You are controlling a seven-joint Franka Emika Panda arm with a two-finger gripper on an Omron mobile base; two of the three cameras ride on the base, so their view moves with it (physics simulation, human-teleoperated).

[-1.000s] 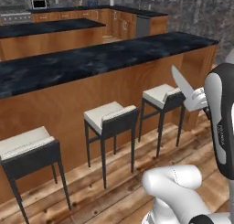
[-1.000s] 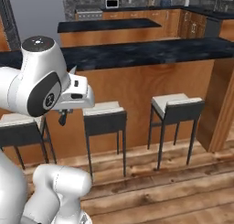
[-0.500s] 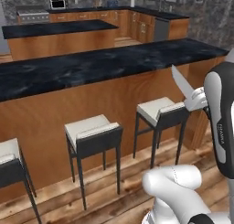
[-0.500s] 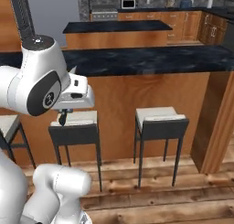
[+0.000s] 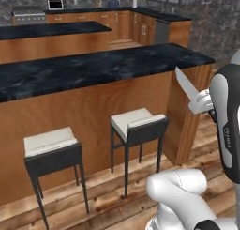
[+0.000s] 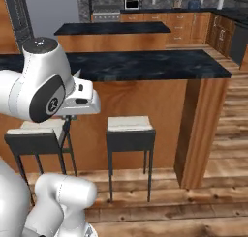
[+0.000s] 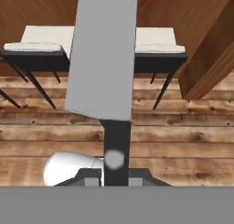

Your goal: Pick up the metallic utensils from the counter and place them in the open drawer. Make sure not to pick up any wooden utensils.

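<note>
Fingers (image 7: pixel 93 178) clamped on knife (image 7: pixel 104 58) handle, blade pointing up-left, above stools (image 5: pixel 138 122)

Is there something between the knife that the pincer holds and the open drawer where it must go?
This cannot be told: the pincer grips the knife by its dark handle, blade raised, beside the counter and above the stools, but these views do not include the drawer.

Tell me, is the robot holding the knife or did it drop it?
Holding it. The gripper is shut on the knife's dark handle, blade sticking up past the counter.
</note>
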